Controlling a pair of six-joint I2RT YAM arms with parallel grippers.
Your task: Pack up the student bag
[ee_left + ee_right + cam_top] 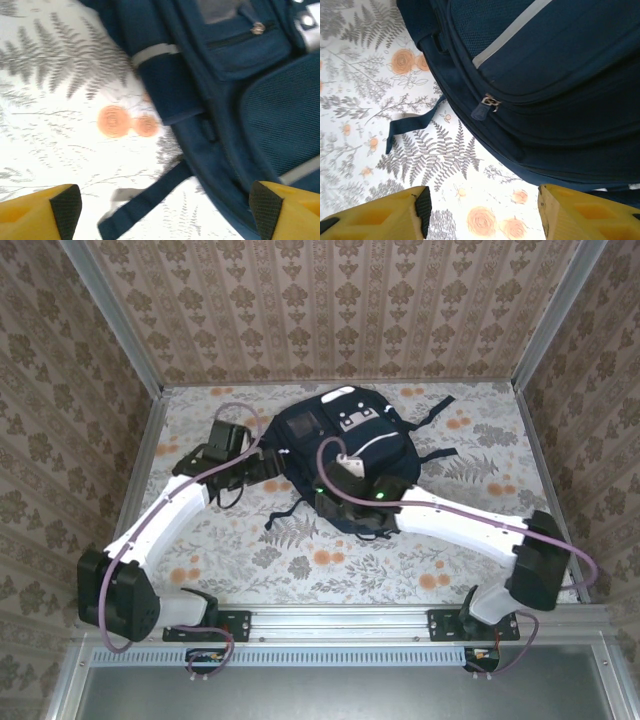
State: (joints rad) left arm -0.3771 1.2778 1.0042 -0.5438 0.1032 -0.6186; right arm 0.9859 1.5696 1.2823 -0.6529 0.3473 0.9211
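Jaws apart on both, left gripper [164, 210] over a strap [145, 200] of the backpack [225, 110], right gripper [482, 211] near its zipper pull [485, 107]

We find bare table [300, 570] near and right of the student bag [305, 435]; its loose strap [285, 515] crosses the near-left gap

Table with fern-and-flower print [250, 560], navy student bag [300, 430] lying flat near its middle
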